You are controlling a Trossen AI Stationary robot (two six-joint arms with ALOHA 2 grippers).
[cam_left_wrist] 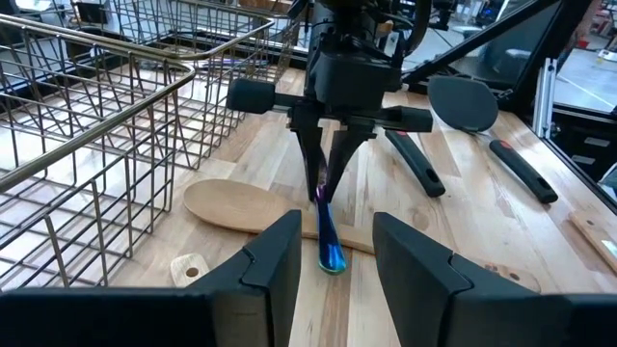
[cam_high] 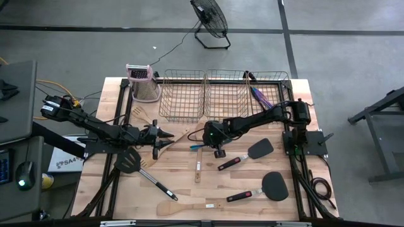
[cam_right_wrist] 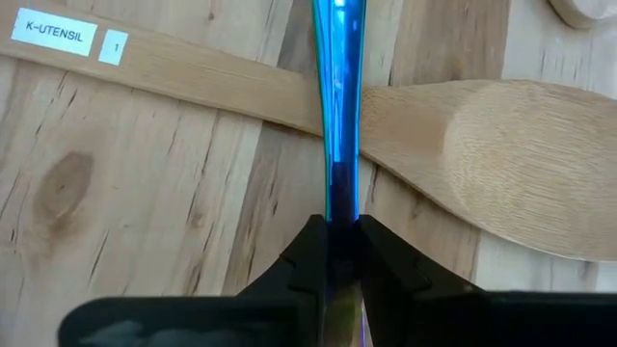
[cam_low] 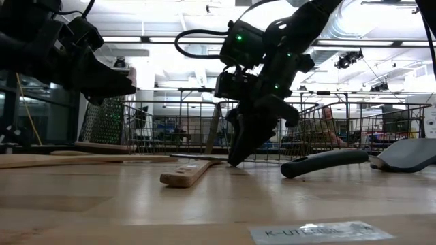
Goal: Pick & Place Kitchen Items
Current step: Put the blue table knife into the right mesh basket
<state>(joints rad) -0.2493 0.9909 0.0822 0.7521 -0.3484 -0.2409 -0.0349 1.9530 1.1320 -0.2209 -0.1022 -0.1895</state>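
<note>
My right gripper holds blue-purple cutlery over a wooden spoon [cam_right_wrist: 463, 145] mid-worktop [cam_high: 208, 189]; baskets [cam_high: 221, 94] line the far edge, grater [cam_high: 142, 82] at their left.

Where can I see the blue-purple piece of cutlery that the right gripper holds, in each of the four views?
High view: blue cutlery at table centre, under the right gripper.
Low view: hidden behind the gripper tips; cannot tell.
Left wrist view: cutlery hangs from the right gripper, mid-picture.
Right wrist view: cutlery runs up from the shut fingers.
Shared landmark: the wooden spoon beneath it.
</note>
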